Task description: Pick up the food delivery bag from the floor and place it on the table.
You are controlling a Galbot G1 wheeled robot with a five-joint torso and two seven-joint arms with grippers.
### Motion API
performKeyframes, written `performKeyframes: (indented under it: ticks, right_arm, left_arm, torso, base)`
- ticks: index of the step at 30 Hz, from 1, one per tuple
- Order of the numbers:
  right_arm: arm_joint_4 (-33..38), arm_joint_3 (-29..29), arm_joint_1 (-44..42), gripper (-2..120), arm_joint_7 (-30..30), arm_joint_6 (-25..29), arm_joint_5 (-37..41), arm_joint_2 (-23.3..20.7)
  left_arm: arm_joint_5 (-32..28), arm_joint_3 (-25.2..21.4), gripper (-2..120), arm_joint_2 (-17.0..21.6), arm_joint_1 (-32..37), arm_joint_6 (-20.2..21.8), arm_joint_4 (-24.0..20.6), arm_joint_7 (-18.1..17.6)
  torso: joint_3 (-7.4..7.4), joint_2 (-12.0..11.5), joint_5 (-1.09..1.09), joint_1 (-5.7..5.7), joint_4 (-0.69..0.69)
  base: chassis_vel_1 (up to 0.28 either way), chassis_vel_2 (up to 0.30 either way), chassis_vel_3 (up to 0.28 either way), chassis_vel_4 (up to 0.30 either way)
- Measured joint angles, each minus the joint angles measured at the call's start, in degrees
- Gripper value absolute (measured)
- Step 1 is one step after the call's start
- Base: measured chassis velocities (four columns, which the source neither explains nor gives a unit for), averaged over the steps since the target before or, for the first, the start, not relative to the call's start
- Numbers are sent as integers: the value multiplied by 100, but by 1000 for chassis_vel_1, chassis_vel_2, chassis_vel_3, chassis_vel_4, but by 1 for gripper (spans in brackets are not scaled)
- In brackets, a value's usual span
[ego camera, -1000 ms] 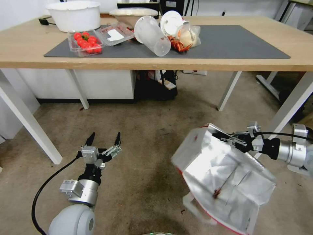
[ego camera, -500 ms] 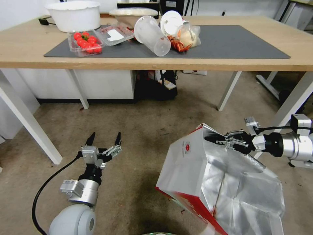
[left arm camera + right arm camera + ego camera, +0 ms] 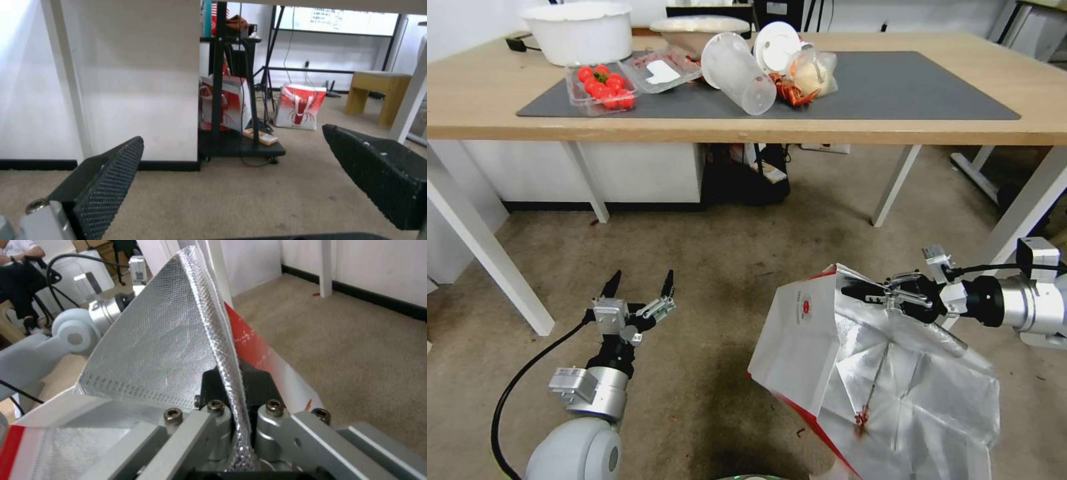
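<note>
The food delivery bag [image 3: 827, 347], white with red trim and a round red logo, hangs tilted at the lower right, its mouth open and its crinkled foil lining [image 3: 920, 393] facing me. My right gripper [image 3: 864, 291] is shut on the bag's upper rim; the right wrist view shows the foil edge [image 3: 222, 350] pinched between its fingers [image 3: 262, 383]. My left gripper [image 3: 639, 285] hovers open over the floor [image 3: 714, 267] at the lower left, empty, its pads [image 3: 111, 176] spread wide. The light-wood table [image 3: 894, 130] with its dark grey mat [image 3: 907, 87] spans the top.
On the mat lie a tray of tomatoes [image 3: 602, 88], a tipped clear cup [image 3: 738, 72], a clear bag of food [image 3: 814, 72] and a white lid [image 3: 579, 30]. White table legs [image 3: 487, 253] flank the floor. A black cart [image 3: 231, 100] and another red-and-white bag [image 3: 299, 106] stand under the table.
The bag has swung in my right gripper, turning its white logo side forward, and the gripper has shifted slightly left. The left arm has stayed still.
</note>
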Motion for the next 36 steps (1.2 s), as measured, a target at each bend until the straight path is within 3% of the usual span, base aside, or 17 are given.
performKeyframes:
  ticks: [16,23,36]
  right_arm:
    - [-20,45,-107,0,-111,31,-224,122]
    - [-28,46,-119,0,-159,38,-256,137]
    - [-48,45,-122,0,-208,28,-226,126]
  left_arm:
    - [-27,-70,100,-2,9,-9,-23,191]
    - [-43,-94,99,-7,1,-22,-13,224]
    - [-44,-102,99,-3,-4,4,-10,206]
  torso:
    - [35,49,1,5,-1]
    - [299,323,0,15,-1]
    - [564,623,0,55,0]
  base:
    - [0,0,0,0]
    - [0,0,0,0]
    - [0,0,0,0]
